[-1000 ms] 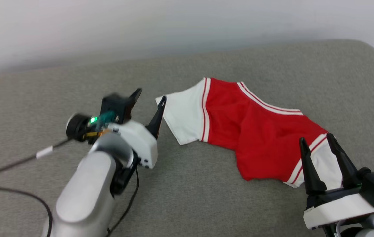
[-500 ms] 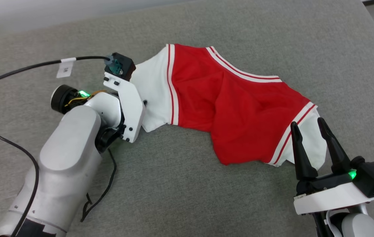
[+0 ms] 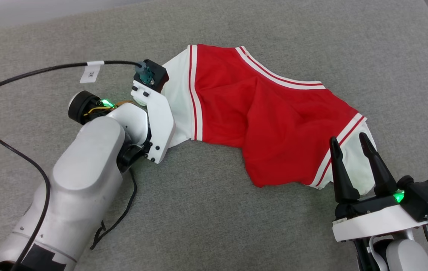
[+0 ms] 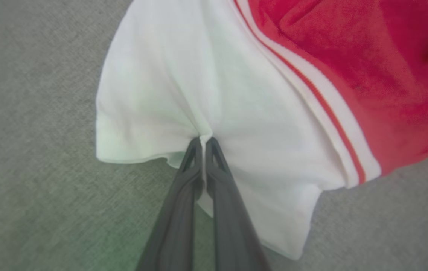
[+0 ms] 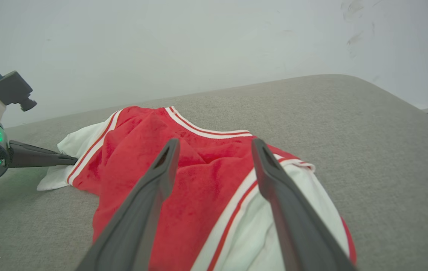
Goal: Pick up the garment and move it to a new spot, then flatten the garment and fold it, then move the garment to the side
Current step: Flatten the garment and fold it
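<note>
Pinching the white sleeve (image 4: 153,94) of the garment (image 3: 274,124), the left gripper (image 4: 202,142) is now clenched on it; one second ago it stood spread just beside that sleeve. The right gripper (image 3: 347,137) is spread at the opposite sleeve. The garment lies rumpled mid-way on the grey fabric surface (image 3: 236,226), with a pale wall (image 5: 161,45) behind its far edge.

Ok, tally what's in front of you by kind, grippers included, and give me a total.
garment: 1
grippers: 2 (left gripper shut on the garment's white sleeve, right gripper open)
cable with a white tag: 1
Total: 4
</note>
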Controlling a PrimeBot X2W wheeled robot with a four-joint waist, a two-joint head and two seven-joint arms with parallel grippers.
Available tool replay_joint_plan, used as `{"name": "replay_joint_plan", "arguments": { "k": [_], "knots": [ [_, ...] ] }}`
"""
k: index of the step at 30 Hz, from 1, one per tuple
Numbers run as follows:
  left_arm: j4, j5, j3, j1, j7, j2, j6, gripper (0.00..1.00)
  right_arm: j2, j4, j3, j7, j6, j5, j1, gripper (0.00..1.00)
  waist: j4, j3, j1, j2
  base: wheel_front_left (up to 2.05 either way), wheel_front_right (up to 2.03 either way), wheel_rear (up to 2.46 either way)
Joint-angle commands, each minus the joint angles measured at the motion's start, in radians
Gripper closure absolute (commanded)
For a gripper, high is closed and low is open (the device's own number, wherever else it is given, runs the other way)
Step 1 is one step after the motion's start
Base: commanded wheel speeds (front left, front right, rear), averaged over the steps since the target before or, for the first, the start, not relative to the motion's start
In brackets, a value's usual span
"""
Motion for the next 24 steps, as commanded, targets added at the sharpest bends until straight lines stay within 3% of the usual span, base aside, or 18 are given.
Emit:
{"name": "replay_joint_plan", "arguments": {
  "k": [1, 7, 12, 19, 24],
  "knots": [
    [0.031, 0.01, -0.019, 0.053, -0.004, 0.004, 0.003, 1.0, 0.002, 0.001, -0.003, 0.0, 0.0, 0.0, -0.008, 0.0, 0.012, -0.01, 0.0, 0.0, 0.0, 0.0, 0.0],
    [-0.061, 0.051, 0.002, 0.032, -0.148, 0.037, 0.038, 1.0, 0.001, -0.014, -0.024, 0.024, 0.0, -0.016, 0.013, 0.0, 0.081, -0.06, 0.0, 0.0, 0.0, 0.0, 0.0],
    [-0.205, 0.063, 0.019, 0.11, -0.195, 0.1, 0.084, 1.0, -0.006, -0.036, -0.043, 0.055, 0.0, -0.026, 0.037, 0.0, 0.157, -0.109, 0.0, 0.0, 0.0, 0.0, 0.0],
    [-0.444, 0.0, 0.078, 0.392, -0.187, 0.19, 0.212, 1.0, -0.009, -0.068, -0.063, 0.101, 0.0, -0.038, 0.073, 0.0, 0.243, -0.17, 0.0, 0.0, 0.0, 0.0, 0.0],
    [-0.54, -0.094, 0.12, 0.652, -0.196, 0.201, 0.31, 1.0, -0.007, -0.082, -0.076, 0.128, 0.0, -0.04, 0.097, 0.0, 0.272, -0.203, 0.0, 0.0, 0.0, 0.0, 0.0]
  ]
}}
